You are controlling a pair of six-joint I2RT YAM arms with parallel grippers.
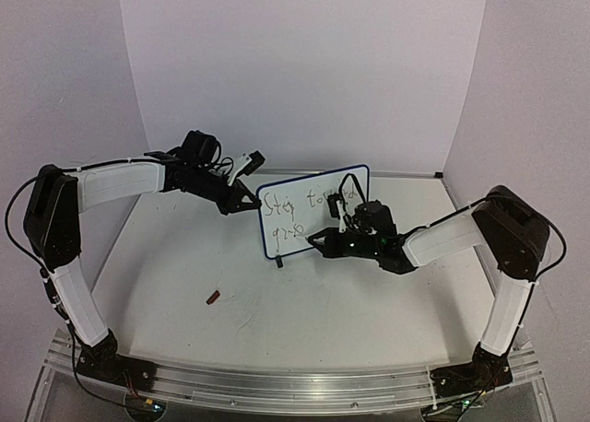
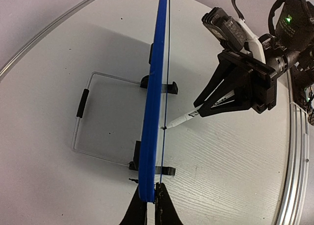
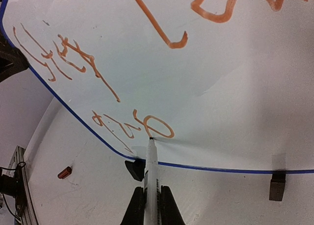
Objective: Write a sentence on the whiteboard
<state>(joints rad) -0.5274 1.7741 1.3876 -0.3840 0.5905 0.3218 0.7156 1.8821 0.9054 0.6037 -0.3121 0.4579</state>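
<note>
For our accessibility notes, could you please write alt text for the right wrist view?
A white marker gripped in the right claw touches its tip to a blue-framed whiteboard, at the second line of orange handwriting. A small reddish object lies on the table at lower left.

Left arm [image 1: 120, 182], extended; left gripper [image 2: 151, 205] clamped on whiteboard [image 2: 155, 87]. Right arm [image 1: 442, 238], bent; right gripper [image 3: 152, 198] clamped on marker [image 3: 151, 161].

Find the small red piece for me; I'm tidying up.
In the top view the small red piece lies on the table, left of centre, between the whiteboard and the left arm's base.
</note>
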